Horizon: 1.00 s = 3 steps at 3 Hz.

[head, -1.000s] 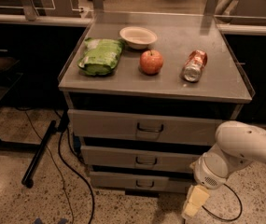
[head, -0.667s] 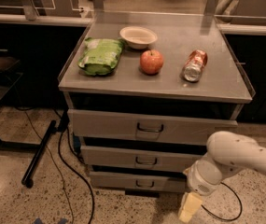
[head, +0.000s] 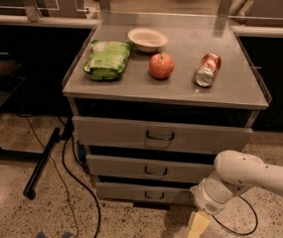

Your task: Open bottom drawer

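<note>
The bottom drawer (head: 131,193) is the lowest and narrowest grey front of three, with a small dark loop handle (head: 153,196) at its centre; it looks closed. My white arm comes in from the lower right. My gripper (head: 196,226) hangs low near the floor, just right of and below the bottom drawer's right end, apart from the handle. Only one pale yellowish finger (head: 197,224) shows at the frame's lower edge.
The mid drawer (head: 131,166) and the top drawer (head: 131,133) sit above it. On the cabinet top lie a green bag (head: 106,59), a white bowl (head: 147,37), a red apple (head: 161,66) and a can (head: 207,69). Black cables (head: 76,182) and a dark bar (head: 41,162) lie on the floor at left.
My arm and gripper have moved left and slightly down, closer to the bottom drawer's right end. The drawers have not moved.
</note>
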Each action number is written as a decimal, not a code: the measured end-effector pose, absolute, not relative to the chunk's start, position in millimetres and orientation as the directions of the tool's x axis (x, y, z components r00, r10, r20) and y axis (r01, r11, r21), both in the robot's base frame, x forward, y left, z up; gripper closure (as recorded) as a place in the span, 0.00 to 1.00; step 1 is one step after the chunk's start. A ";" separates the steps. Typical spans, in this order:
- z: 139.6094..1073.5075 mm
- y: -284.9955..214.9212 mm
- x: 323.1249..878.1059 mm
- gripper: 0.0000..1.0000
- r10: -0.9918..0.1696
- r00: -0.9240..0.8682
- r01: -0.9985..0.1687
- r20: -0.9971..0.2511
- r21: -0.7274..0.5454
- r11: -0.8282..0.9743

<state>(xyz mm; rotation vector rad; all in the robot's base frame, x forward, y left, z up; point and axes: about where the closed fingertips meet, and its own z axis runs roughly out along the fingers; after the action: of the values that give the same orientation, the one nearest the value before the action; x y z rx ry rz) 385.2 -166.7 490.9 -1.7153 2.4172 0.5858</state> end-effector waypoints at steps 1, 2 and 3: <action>454.2 -156.9 375.8 0.00 -0.861 -0.378 -0.913 -0.340 0.289 0.287; 409.2 -143.4 377.3 0.00 -0.825 -0.411 -0.896 -0.388 0.337 0.288; 378.9 -131.2 378.6 0.00 -0.798 -0.455 -0.871 -0.394 0.384 0.306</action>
<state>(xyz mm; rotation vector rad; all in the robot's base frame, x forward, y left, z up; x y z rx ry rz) 378.6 -131.2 378.9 -1.5638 2.4315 0.8454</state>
